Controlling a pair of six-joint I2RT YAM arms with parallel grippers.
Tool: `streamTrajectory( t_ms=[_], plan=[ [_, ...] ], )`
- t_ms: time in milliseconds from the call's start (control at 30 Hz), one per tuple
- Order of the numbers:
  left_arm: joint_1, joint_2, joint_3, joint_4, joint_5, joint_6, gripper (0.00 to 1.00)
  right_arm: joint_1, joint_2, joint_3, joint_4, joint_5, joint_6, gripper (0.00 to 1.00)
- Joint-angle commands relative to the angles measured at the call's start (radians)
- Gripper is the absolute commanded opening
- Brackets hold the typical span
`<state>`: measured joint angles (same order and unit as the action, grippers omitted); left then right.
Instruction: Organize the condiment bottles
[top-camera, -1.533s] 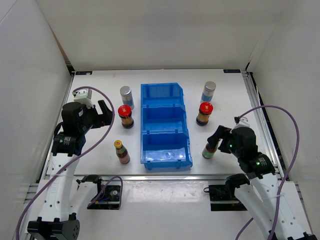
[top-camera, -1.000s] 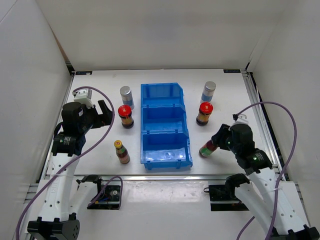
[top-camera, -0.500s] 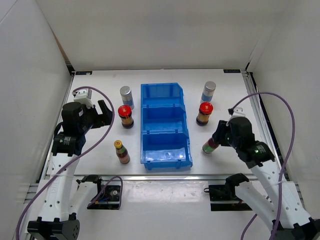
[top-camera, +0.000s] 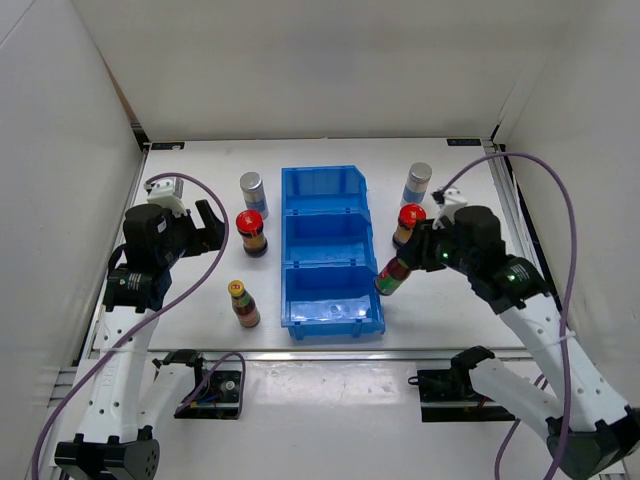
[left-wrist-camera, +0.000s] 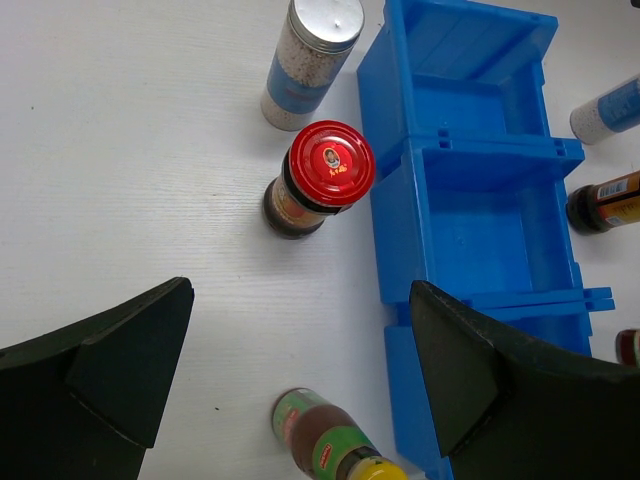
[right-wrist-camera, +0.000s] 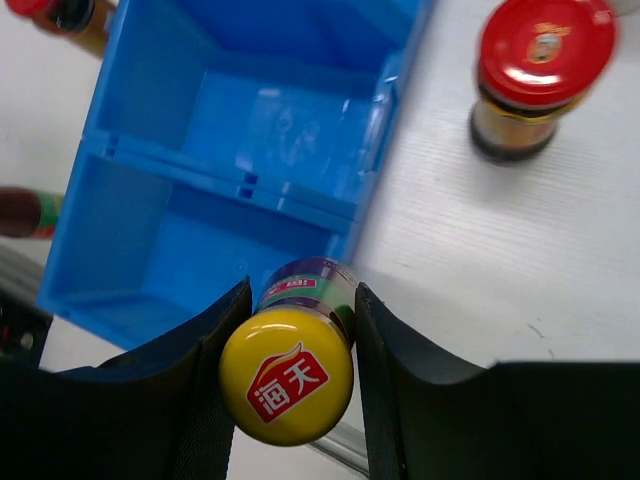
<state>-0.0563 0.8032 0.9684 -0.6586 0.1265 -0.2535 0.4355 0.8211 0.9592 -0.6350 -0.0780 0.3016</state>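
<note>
Condiment bottles are being sorted, and the one in hand is a slim yellow-capped bottle (top-camera: 393, 277), pinched just below its cap by the right jaws. It is held tilted at the right wall of the blue bin (top-camera: 330, 265), beside the bin's nearest compartment. Its base is hidden, so whether it clears that wall cannot be told. For the step to go well, the bottle is best raised until the base is plainly above the wall. It is then brought upright over the nearest compartment and lowered straight down, and the pinch is let go only once the base is judged to rest on the bin floor. A snag on the wall or a tip-over on release is the likely fault. The red-capped bottle (top-camera: 408, 225) standing just right of the bin, close to the arm, is to be given room. The held bottle is narrow, with a glossy yellow cap bearing a red mark, a green and red label band and dark contents. Its twin (top-camera: 243, 303) stands left of the bin, with another red-capped bottle (top-camera: 250, 232) and a silver-capped bottle (top-camera: 253, 193) farther back on that side. A second silver-capped bottle (top-camera: 417, 184) stands right of the bin. The left jaws are spread wide over the bench left of the bin, holding nothing.
</note>
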Motion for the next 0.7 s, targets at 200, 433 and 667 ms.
streamTrajectory(
  t_ms=[200, 433, 667],
  plan=[
    [-0.004, -0.009, 0.0, -0.001, -0.019, -0.007, 1.0, 0.244, 0.127, 0.062, 0.216, 0.098, -0.035, 0.01],
    [-0.004, 0.001, 0.0, -0.001, -0.019, -0.007, 1.0, 0.442, 0.269, 0.026, 0.302, 0.384, -0.065, 0.01],
    [-0.004, 0.001, 0.0, -0.001, -0.019, -0.007, 1.0, 0.551, 0.368, 0.003, 0.367, 0.59, -0.068, 0.01]
  ],
)
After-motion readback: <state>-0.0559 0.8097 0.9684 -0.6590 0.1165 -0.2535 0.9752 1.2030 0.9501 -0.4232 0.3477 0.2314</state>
